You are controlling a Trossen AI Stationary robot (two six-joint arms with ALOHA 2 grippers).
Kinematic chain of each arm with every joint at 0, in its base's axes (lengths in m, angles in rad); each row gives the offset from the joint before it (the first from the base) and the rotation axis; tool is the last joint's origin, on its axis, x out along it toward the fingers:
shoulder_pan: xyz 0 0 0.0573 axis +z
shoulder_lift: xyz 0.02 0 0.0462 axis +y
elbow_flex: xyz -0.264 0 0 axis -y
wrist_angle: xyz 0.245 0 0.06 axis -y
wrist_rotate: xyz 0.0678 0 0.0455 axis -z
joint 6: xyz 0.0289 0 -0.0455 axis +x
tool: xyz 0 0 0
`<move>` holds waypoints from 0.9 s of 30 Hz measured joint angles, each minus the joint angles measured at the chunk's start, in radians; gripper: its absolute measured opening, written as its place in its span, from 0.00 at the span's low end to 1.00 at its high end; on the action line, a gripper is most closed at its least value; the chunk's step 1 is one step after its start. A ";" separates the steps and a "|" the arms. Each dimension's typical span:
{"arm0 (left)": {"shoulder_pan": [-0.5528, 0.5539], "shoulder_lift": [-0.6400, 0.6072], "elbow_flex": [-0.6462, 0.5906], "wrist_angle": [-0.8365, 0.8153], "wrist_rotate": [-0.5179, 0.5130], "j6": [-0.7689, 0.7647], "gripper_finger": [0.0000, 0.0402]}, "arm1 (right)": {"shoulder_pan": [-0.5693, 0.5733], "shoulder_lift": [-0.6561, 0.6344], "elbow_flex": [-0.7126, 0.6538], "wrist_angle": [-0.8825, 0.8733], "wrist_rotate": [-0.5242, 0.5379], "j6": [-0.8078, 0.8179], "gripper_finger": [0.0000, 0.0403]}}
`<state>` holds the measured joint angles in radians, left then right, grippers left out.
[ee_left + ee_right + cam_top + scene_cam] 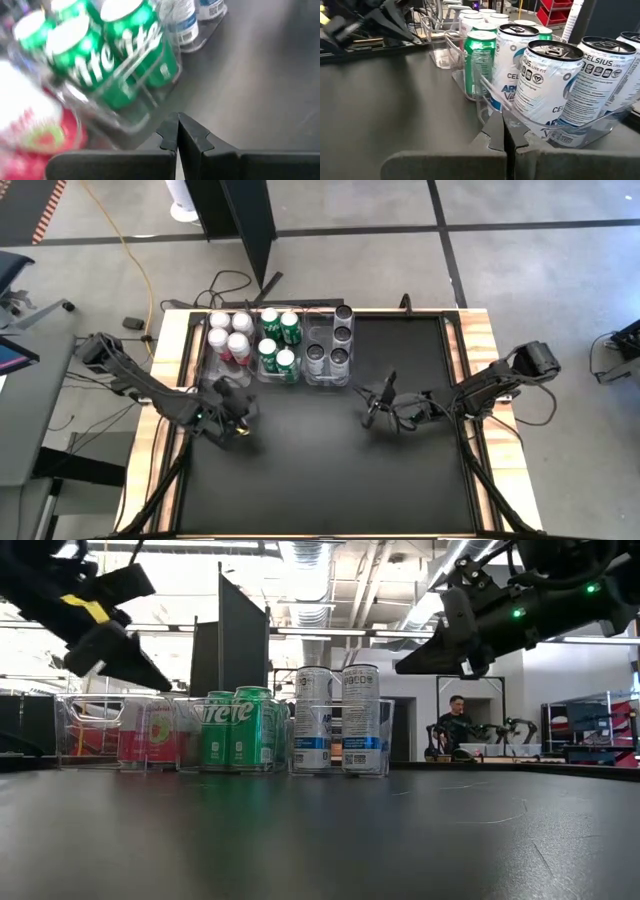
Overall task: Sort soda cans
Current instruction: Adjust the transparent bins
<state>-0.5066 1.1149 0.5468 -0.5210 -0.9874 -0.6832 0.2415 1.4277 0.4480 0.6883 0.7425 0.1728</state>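
Note:
Three clear bins stand side by side at the table's far middle. One bin holds red-pink soda cans, the middle one green soda cans, and the third white-and-blue cans with dark tops. All the cans stand upright on their bases. My left gripper hangs shut above the table, just near of the red-pink and green bins. My right gripper hangs shut to the right of the third bin. In the low view both grippers, left and right, are clear of the table.
The black tabletop lies bare across its near half and right side. Its wooden side rails frame it. Cables trail behind the far edge. A person sits in the room beyond the table.

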 joint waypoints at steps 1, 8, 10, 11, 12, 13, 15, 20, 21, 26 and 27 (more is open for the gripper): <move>0.013 0.002 0.000 0.020 -0.008 0.071 0.00 | 0.004 0.000 0.000 0.002 0.000 0.002 0.00; 0.100 0.004 0.010 0.077 -0.010 0.373 0.09 | 0.027 0.000 0.000 0.003 0.000 0.002 0.00; 0.124 0.004 0.016 0.080 -0.008 0.414 0.15 | 0.027 0.000 0.000 0.004 0.000 0.002 0.00; 0.137 0.004 0.018 0.079 -0.008 0.432 0.18 | 0.027 0.000 0.000 0.004 0.000 0.002 0.00; 0.150 0.004 0.019 0.080 -0.008 0.445 0.22 | 0.027 0.000 0.000 0.003 0.000 0.002 0.00; 0.164 0.004 0.020 0.080 -0.007 0.453 0.25 | 0.027 0.000 0.000 0.003 0.000 0.001 0.00; 0.195 0.004 0.020 0.078 0.015 0.455 0.31 | 0.027 0.000 0.000 0.004 0.000 -0.003 0.00; 0.257 0.004 0.020 0.082 0.044 0.493 0.39 | 0.025 0.000 0.000 0.004 0.000 -0.006 0.00; 0.267 0.004 0.020 0.086 0.045 0.511 0.40 | 0.025 0.000 0.001 0.004 0.000 -0.006 0.00; 0.327 0.004 0.020 0.113 0.125 0.598 0.42 | 0.025 0.000 0.001 0.004 0.000 -0.006 0.00; 0.340 0.004 0.020 0.116 0.136 0.611 0.42 | 0.025 0.000 0.001 0.004 0.000 -0.007 0.00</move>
<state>-0.1663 1.1187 0.5671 -0.4047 -0.8515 -0.0724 0.2661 1.4277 0.4488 0.6918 0.7424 0.1661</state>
